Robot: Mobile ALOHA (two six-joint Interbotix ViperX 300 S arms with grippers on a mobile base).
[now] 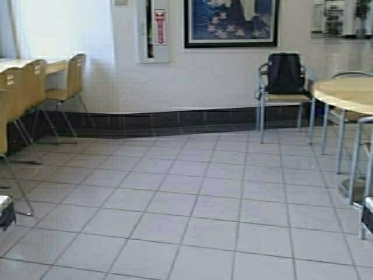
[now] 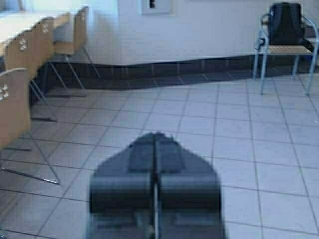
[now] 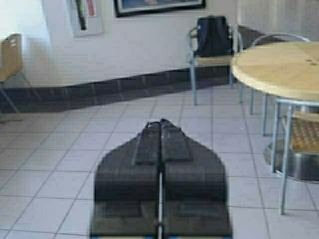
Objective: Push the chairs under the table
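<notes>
Chairs of tan moulded plywood stand in a row at the far left of the tiled floor [image 1: 192, 204], beside the table [image 1: 52, 65], a long light-wood counter running along the left wall. The farthest chair [image 1: 73, 81] sits near the white back wall [image 1: 233, 76], its seat partly under the counter's end; the next chair [image 1: 36, 81] and a third chair [image 1: 11, 87] stand closer along the counter edge, and a fourth chair [image 1: 3, 125] shows only as a sliver at the left edge. Their backrests carry small square cutouts, and their thin metal legs rest on the tiles.

Left gripper [image 2: 155, 142] is held above the floor, pointing toward the back wall, its dark fingers pressed together with nothing between them. Right gripper [image 3: 160, 128] is held the same way, its fingers also closed on nothing. In the high view only a corner of each arm shows at the lower left and lower right edges.

Across the floor on the right stands a round wooden table [image 1: 349, 93] on a metal pedestal, with metal-tube chairs around it. One metal-tube chair [image 1: 285, 99] against the back wall holds a dark backpack [image 1: 285, 73]. A framed picture [image 1: 230, 23] hangs on the wall above it
</notes>
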